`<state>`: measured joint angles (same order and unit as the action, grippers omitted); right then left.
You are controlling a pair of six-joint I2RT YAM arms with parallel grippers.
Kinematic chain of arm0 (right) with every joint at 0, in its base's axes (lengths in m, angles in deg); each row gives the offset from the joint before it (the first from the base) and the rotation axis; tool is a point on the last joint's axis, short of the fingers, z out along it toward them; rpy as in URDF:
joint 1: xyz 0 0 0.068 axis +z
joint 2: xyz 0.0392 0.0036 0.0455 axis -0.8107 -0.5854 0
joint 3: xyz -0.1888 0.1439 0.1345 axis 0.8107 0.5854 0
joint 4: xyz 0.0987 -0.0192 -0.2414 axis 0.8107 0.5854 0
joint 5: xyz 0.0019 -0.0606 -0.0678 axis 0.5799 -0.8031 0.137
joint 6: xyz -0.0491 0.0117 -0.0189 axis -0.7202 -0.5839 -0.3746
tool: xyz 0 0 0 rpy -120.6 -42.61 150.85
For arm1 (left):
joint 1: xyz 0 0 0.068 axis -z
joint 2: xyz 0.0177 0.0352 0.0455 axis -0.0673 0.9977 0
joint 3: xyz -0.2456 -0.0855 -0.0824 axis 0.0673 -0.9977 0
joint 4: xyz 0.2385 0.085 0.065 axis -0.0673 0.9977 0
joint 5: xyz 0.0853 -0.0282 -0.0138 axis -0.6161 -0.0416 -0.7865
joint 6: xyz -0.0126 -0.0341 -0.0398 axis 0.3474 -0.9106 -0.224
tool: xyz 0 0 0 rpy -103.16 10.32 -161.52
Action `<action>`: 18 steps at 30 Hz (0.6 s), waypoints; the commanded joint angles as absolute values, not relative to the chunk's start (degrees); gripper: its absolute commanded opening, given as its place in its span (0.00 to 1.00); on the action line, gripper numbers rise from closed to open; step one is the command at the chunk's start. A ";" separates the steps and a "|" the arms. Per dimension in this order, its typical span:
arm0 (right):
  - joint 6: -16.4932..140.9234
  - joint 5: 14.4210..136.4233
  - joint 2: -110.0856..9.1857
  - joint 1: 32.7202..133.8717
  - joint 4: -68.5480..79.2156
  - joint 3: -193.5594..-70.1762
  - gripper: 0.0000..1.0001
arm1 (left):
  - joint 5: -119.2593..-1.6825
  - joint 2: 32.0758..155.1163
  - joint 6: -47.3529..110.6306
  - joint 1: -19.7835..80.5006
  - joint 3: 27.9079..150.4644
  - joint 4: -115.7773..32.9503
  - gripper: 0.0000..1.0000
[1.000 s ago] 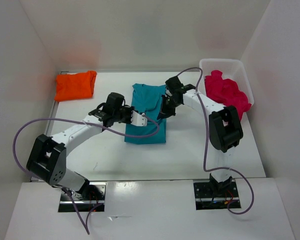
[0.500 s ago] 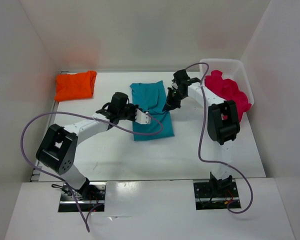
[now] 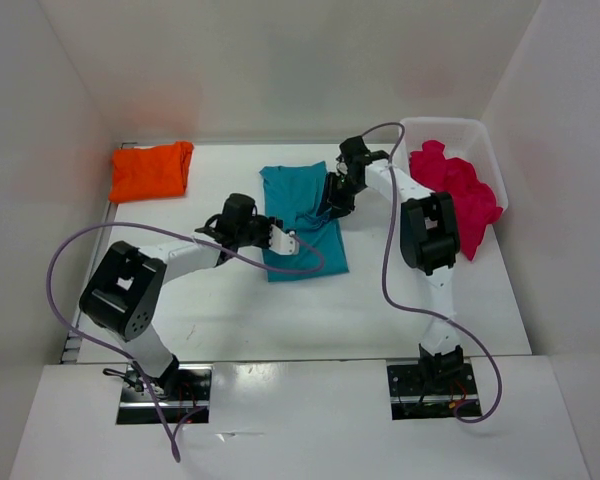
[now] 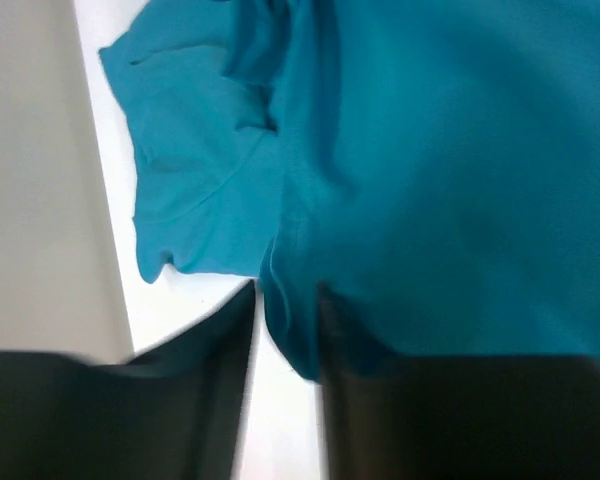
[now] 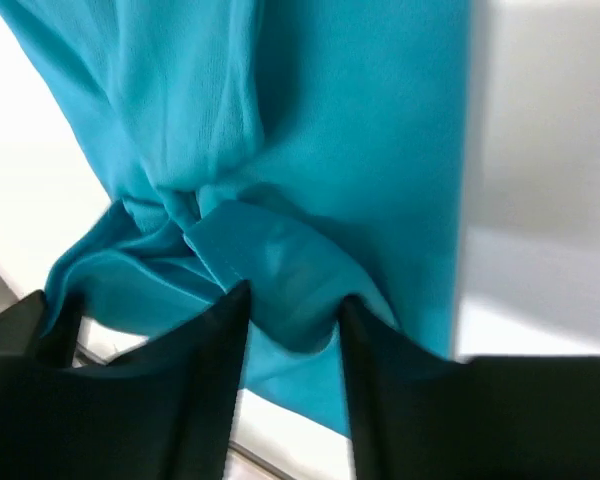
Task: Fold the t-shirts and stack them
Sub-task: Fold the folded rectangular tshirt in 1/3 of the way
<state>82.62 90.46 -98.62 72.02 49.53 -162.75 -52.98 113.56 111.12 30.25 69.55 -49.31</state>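
The teal blue t-shirt (image 3: 302, 228) lies partly folded in the middle of the table, wrinkled at its right edge. My left gripper (image 3: 280, 238) is at its left edge, and in the left wrist view (image 4: 285, 300) it is opening around a fold of the teal cloth (image 4: 430, 180). My right gripper (image 3: 332, 205) is at the shirt's upper right, and in the right wrist view (image 5: 292, 300) it is opening around a bunched fold of teal cloth (image 5: 310, 150). The orange t-shirt (image 3: 152, 170) lies folded at the back left. The pink-red t-shirt (image 3: 455, 185) is crumpled in the basket.
The white plastic basket (image 3: 485, 140) stands at the back right against the wall. White walls close in the table at the back and on both sides. Purple cables loop off both arms.
The teal shirt has shifted right and turned a little, pulled by both grippers. My right gripper moved toward the back wall; my left gripper moved only a little.
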 commanded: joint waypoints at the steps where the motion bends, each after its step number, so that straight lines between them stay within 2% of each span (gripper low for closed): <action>1: 81.42 87.65 -99.27 70.52 51.06 -167.23 0.49 | -51.41 115.48 111.25 29.87 67.82 -54.42 0.43; 3: 81.42 86.51 -99.27 69.90 51.06 -168.55 0.56 | -52.20 116.10 111.25 29.87 67.11 -56.53 0.54; 4: 81.42 86.50 -98.75 69.90 50.45 -169.43 0.58 | -53.95 116.62 110.55 29.87 67.11 -57.23 0.64; 6: 81.42 84.58 -96.99 69.90 49.74 -169.44 0.60 | -56.41 116.63 108.80 29.87 67.11 -59.25 0.72; 8: 81.42 83.26 -93.58 69.90 47.64 -168.91 0.60 | -62.03 115.84 104.41 28.74 69.39 -60.40 0.79; 11: 79.31 82.11 -88.05 69.90 46.32 -162.79 0.56 | -70.65 113.38 96.33 27.33 76.22 -57.69 0.81; 15: 77.20 82.28 -82.24 72.88 44.21 -152.67 0.31 | -75.85 107.50 89.29 26.80 81.61 -46.45 0.82; 16: 77.20 82.28 -82.22 73.59 44.20 -151.26 0.19 | -75.85 105.14 87.62 26.80 82.40 -39.82 0.82; 18: 76.49 82.90 -82.22 74.91 43.33 -148.35 0.08 | -75.07 102.58 81.73 26.80 83.72 -32.32 0.82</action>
<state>78.58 82.87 -84.22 71.97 46.65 -151.67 -72.92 108.19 92.10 26.51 80.74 -44.15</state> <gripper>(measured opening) 0.115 0.819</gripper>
